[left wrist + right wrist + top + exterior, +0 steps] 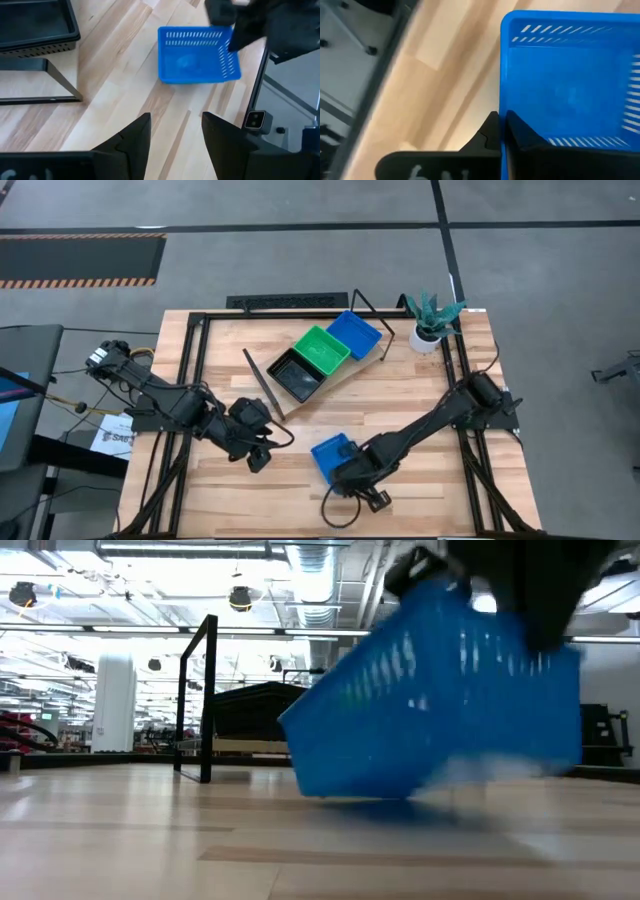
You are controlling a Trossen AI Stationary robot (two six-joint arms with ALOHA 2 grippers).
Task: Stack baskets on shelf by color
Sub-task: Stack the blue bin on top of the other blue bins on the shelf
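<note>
The right gripper (501,131) has its fingers pinched on the wall of a blue perforated plastic basket (330,454), tilting it off the wooden tabletop (420,390), likely to carry it to the light wood shelf (352,367). The left gripper (175,131) waits nearby, fingers apart and empty.

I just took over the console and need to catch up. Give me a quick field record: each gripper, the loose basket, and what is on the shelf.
right gripper: shut on the wall of the loose blue basket, near table edge
loose blue basket tilt: one end lifted, the other on the table, per low view
left gripper: open, empty, above bare table, left of that basket
shelf: holds black basket, green basket, blue basket, side by side
other baskets: none in view
plant pot: beside the shelf's blue end
</note>
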